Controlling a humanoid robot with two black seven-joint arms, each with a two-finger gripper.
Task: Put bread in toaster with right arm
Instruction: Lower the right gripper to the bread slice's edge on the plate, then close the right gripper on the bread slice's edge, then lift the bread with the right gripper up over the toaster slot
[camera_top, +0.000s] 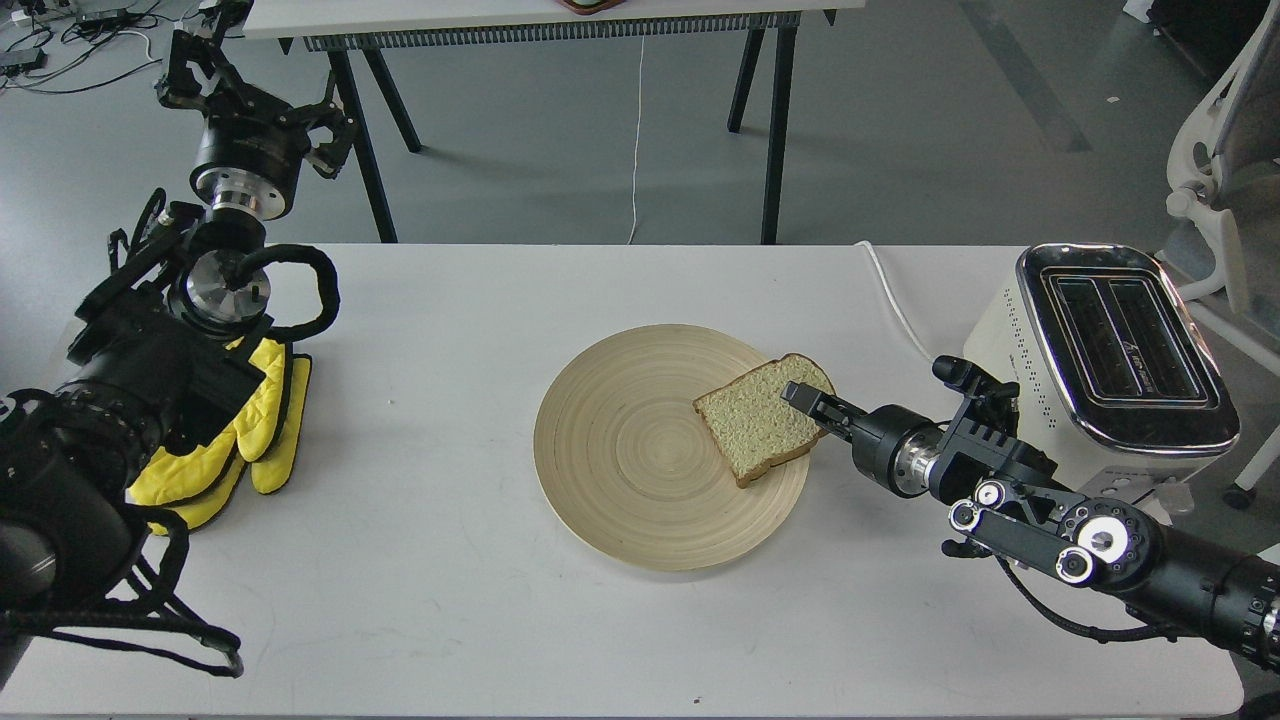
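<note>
The bread (748, 432) lies flat on the right side of a round wooden plate (620, 450) in the middle of the white table. My right gripper (798, 394) reaches in from the right, and its narrow black tip lies over the slice's upper right crust. I cannot tell its two fingers apart, nor whether it holds the slice. The cream-white toaster (1035, 345) with a chrome top and two empty slots stands at the table's right edge, behind the right arm. My left gripper (255, 105) is raised at the far left, with its fingers spread and empty.
Yellow oven mitts (255, 430) lie on the table's left side under my left arm. The toaster's white cord (895, 300) runs off the back edge. A second table's black legs (770, 130) stand behind, and a white chair (1225, 160) is at the right.
</note>
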